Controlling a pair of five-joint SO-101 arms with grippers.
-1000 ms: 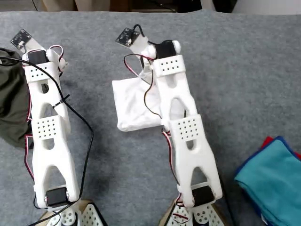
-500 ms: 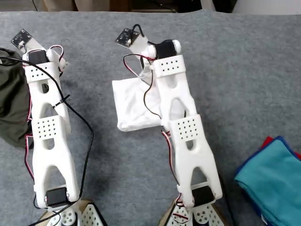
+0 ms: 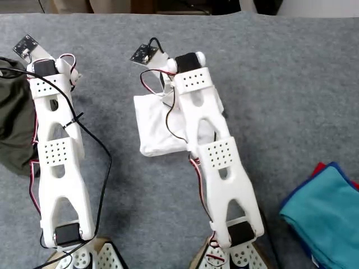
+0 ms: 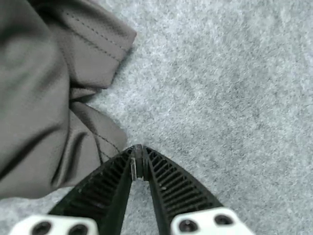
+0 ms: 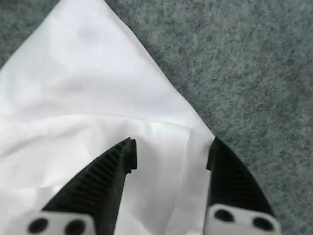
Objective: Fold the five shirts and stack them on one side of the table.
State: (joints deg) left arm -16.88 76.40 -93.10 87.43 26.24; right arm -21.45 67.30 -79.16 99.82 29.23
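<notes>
Shirts on the table (image 3: 280, 84): five by count.
- One white shirt (image 3: 154, 126), folded into a rectangle, near the middle of the table.
- One dark shirt (image 3: 12, 126), crumpled, at the left edge.
- One stack (image 3: 325, 216) at the near right: a teal shirt on top, with a blue edge and a red edge showing beneath it.

Arms: two, one claw each.

Hidden or cut off: the right arm (image 3: 210, 151) lies across part of the white shirt. The high view's border cuts off the dark shirt and the stack. How the lower layers of the stack are folded cannot be made out.

Left claw (image 4: 138, 164): fully closed, tips meeting, holding nothing. It sits just beside the dark shirt's hem, over bare table.

Right claw (image 5: 171, 147): spread wide, holding nothing. It is poised above the white shirt near one corner. Whether the tips touch the cloth cannot be told.
</notes>
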